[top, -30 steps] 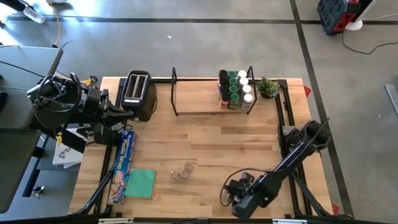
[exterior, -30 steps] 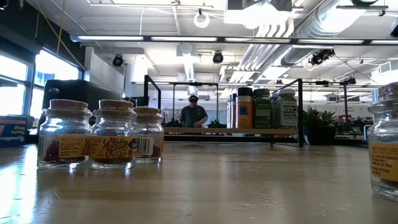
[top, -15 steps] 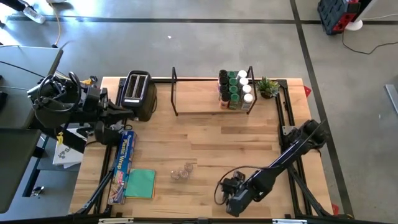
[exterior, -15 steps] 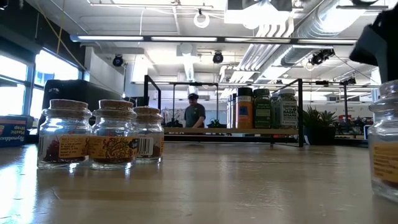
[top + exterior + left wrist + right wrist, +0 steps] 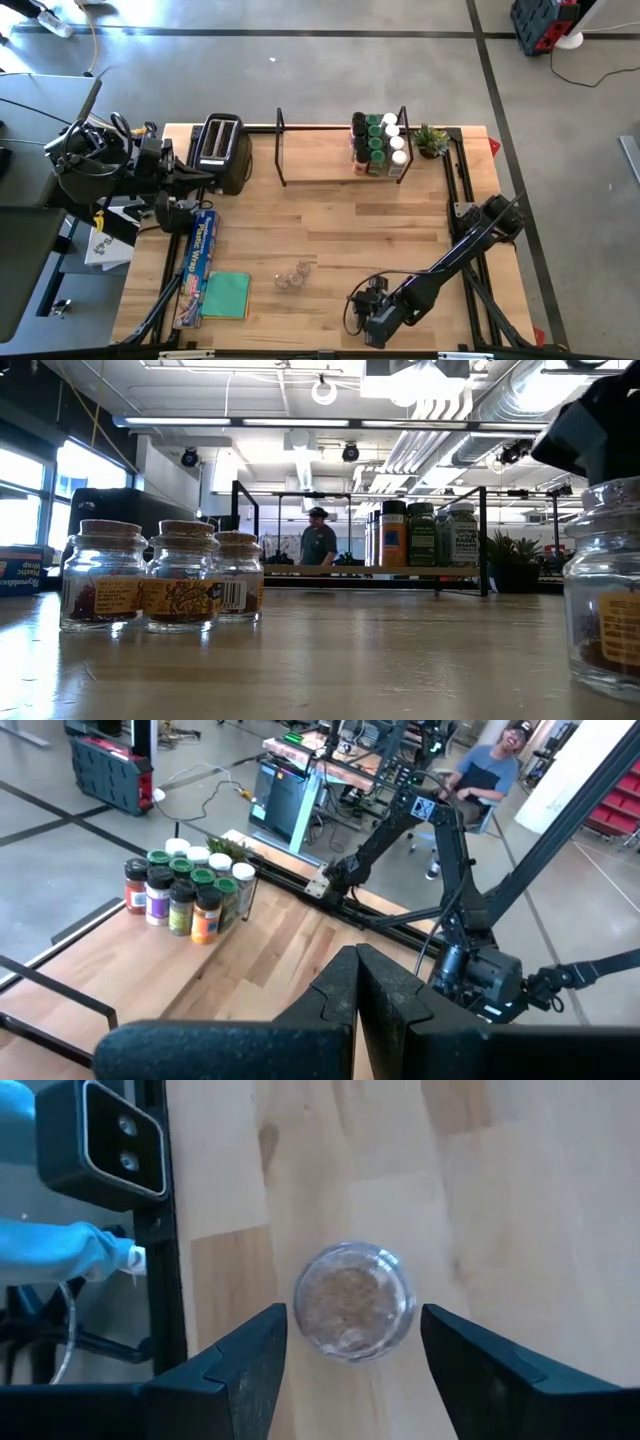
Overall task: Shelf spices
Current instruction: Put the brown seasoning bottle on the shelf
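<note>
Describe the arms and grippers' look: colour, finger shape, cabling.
Both arms are dark, near-black jointed links. The right gripper has two flat, angular black fingers. The left gripper shows matching faceted black fingers. A black cable loops beside the right wrist in the high view.

You have the shelf [image 5: 340, 155] along the table's [image 5: 340, 235] back edge, jars [image 5: 378, 145] crowded at its right end, toaster [image 5: 220, 150] to its left, plant [image 5: 432, 139] to its right, and three jars [image 5: 293, 276] near the front.
</note>
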Robot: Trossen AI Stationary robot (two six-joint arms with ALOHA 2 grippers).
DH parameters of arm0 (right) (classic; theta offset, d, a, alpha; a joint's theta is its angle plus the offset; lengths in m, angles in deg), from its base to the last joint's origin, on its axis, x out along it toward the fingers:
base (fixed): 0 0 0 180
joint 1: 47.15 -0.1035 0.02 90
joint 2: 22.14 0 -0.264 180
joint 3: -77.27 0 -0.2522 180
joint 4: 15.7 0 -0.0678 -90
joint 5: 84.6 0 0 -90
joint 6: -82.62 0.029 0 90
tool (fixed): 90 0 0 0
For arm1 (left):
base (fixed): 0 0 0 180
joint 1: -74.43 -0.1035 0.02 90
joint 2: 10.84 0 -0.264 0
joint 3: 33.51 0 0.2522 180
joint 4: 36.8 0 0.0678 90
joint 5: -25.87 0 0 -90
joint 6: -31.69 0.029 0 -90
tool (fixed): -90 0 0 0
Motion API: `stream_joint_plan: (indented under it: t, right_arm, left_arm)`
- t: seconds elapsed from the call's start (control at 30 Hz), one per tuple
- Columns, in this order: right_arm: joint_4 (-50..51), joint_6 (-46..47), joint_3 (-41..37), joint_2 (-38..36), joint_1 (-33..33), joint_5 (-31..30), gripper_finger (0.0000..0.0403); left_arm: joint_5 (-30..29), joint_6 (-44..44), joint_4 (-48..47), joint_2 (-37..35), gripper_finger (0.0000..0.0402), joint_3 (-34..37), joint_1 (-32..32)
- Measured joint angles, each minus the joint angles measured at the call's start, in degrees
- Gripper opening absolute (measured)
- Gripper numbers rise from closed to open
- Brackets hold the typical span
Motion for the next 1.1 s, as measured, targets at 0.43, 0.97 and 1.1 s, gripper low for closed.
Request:
stream_joint_plan:
  t: [0.43, 0.97, 1.1]
  right_arm:
    - [-2.0, -4.2, 0.0, 2.3, 0.6, -1.1, 0.0253]
    - [-4.1, -8.3, 0.1, 2.6, 1.1, -1.2, 0.0169]
    - [-4.1, -8.9, 0.1, 2.6, 1.1, -1.1, 0.0161]
  left_arm:
    - [2.4, -0.2, 0.0, 0.0, 0.0003, 0.0, 0.0]
    - [3.1, -2.8, 0.1, 0.3, 0.0003, 0.0, 0.0]
    - [3.1, -3.6, 0.1, 0.3, 0.0003, 0.0, 0.0]
